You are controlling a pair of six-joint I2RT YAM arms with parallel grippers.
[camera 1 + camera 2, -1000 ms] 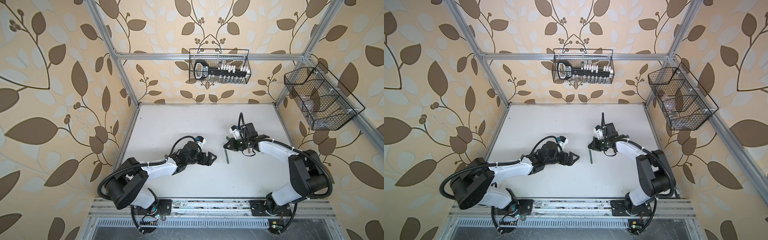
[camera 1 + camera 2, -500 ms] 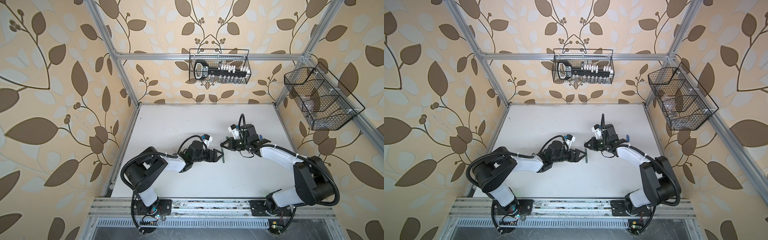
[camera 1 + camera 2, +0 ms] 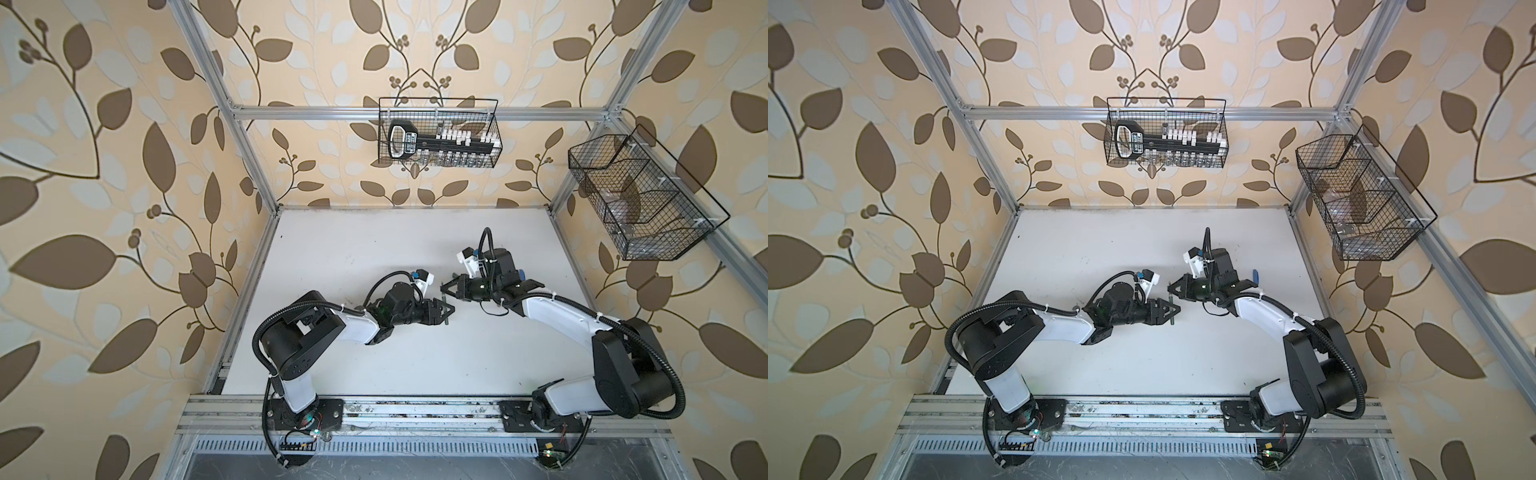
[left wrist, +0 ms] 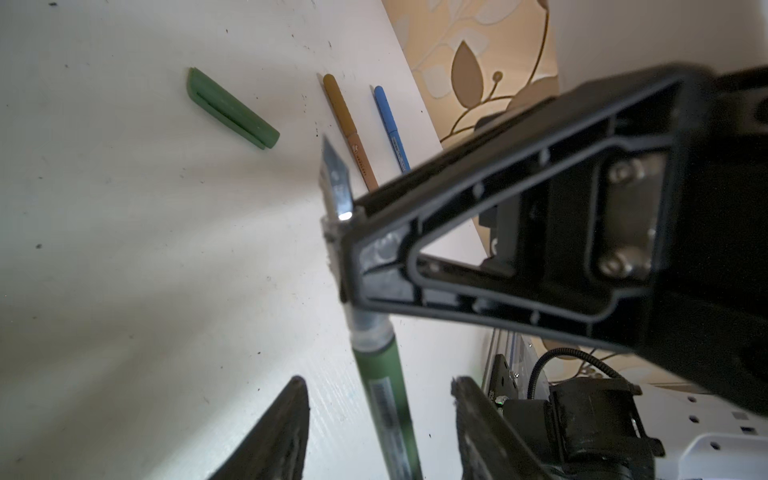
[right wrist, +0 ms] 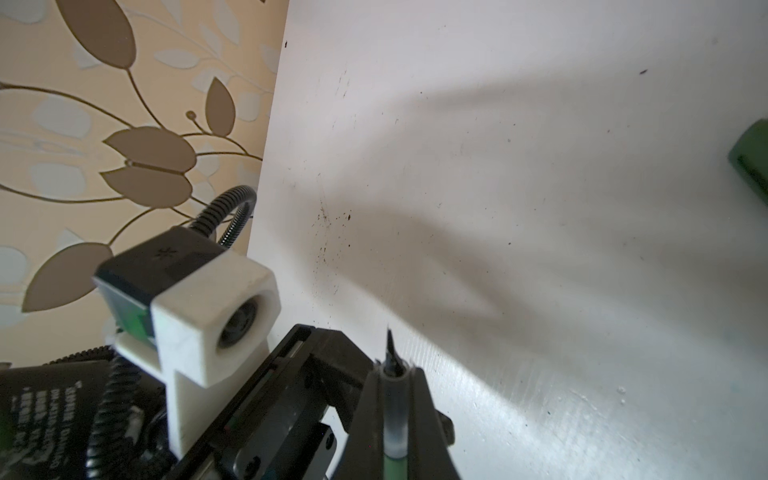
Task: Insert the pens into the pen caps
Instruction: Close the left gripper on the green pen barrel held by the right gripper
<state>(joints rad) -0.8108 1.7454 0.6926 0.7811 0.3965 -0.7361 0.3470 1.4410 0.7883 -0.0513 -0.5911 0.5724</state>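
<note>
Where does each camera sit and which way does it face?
Both top views: overhead, facing down at the table; left arm, right arm whole.
Left wrist: left arm, facing the green pen between its open fingers; right gripper shows.
Right wrist: right arm, facing the table past fingers shut on that pen; left camera shows.
Shared: wrist views both show the green cap.

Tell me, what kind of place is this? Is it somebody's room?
Probably a robot test booth, not a real room. The left arm and right arm are bolted to a metal rail, and the leafy wallpaper sits behind a bare aluminium frame around a white table.
</note>
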